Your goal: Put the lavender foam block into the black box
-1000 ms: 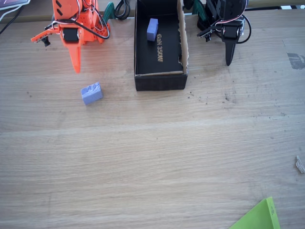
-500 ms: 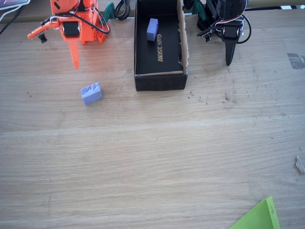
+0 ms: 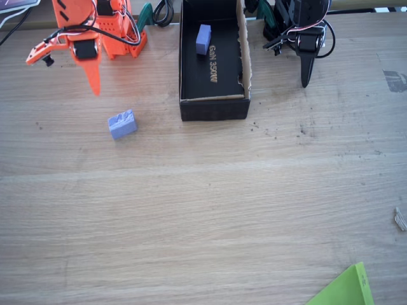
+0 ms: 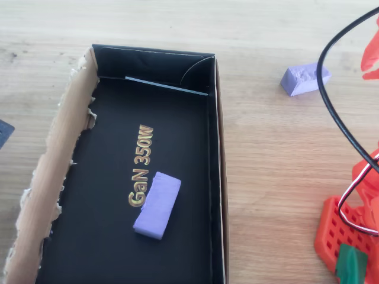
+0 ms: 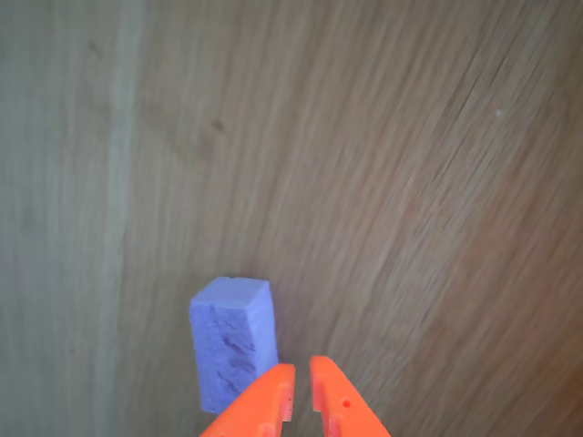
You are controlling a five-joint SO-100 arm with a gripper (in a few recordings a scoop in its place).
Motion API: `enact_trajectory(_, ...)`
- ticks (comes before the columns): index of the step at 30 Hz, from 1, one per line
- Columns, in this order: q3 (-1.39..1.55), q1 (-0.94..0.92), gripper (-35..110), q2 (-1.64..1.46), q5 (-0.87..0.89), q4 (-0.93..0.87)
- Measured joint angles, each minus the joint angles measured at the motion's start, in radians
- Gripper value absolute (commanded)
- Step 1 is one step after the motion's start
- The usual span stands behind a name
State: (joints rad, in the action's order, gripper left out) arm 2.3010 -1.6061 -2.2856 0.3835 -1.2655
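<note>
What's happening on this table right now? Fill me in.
An orange arm's gripper hangs above the wooden table, nearly shut and empty. The lavender foam block, jagged face up, lies loose on the wood left of the black box in the fixed view, not yet picked up. A smoother lavender block already lies inside the box beside the gold lettering.

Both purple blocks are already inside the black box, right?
Not quite. One purple block lies in the black box, beside the gold letters. The other, the jagged block, sits on the table outside the box, as the overhead view shows. The wrist view shows it just ahead of the orange end effector, not held.
</note>
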Motion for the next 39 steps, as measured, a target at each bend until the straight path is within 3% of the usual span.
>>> enact_trajectory(15,-0.071,0.005,0,0.084,-0.041,-0.041)
enact_trajectory(39,-0.316,0.143,0,0.328,0.268,-0.209)
